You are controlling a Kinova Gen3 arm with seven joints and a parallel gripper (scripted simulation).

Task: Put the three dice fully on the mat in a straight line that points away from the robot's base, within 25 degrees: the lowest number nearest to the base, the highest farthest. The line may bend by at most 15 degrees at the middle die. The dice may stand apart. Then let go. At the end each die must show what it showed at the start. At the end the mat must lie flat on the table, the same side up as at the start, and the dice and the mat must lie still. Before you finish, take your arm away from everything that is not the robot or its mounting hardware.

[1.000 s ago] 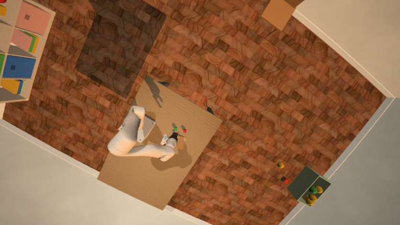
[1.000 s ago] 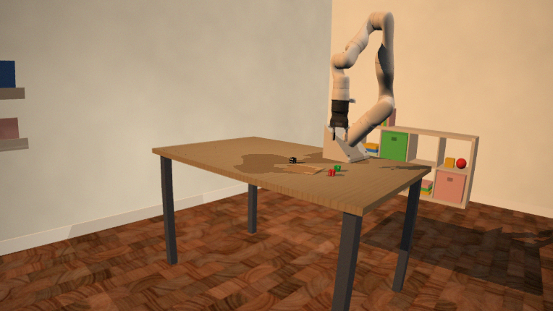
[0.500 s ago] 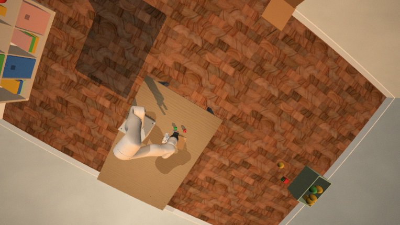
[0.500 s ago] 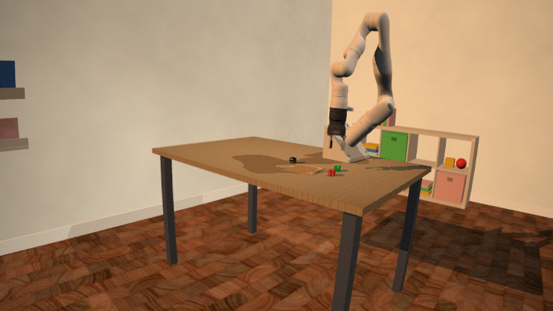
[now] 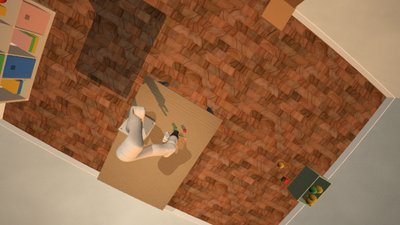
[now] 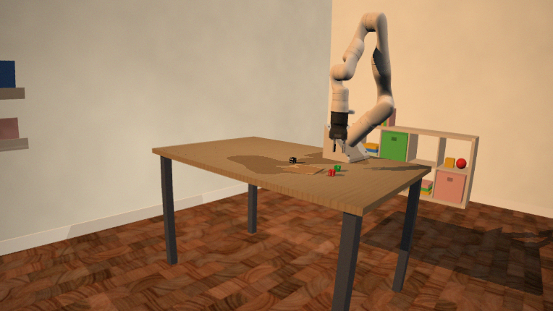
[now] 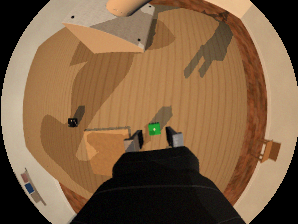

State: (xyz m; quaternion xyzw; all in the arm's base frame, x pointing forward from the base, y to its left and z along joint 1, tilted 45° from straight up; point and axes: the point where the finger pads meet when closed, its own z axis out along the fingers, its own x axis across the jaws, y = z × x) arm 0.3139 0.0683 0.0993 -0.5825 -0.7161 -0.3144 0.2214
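Note:
A green die (image 5: 175, 128) (image 6: 337, 168) (image 7: 154, 128) and a red die (image 5: 184, 130) (image 6: 331, 172) stand close together on the bare table (image 5: 140, 178) (image 6: 348, 193), just beside the thin tan mat (image 5: 182, 143) (image 6: 303, 168) (image 7: 107, 145). A black die (image 6: 292, 160) (image 7: 72, 121) stands on the table at the mat's other side, apart from it. My gripper (image 6: 337, 149) (image 7: 154, 134) is open and empty. It hangs well above the table, straight over the green die, which shows between the fingertips in the wrist view. The red die is hidden in the wrist view.
The robot's base plate (image 5: 122, 128) (image 6: 355, 155) sits at the table's edge near the dice. A shelf unit (image 6: 425, 162) (image 5: 17, 42) stands on the floor behind the table. A green box (image 5: 303, 182) with balls lies on the floor far away.

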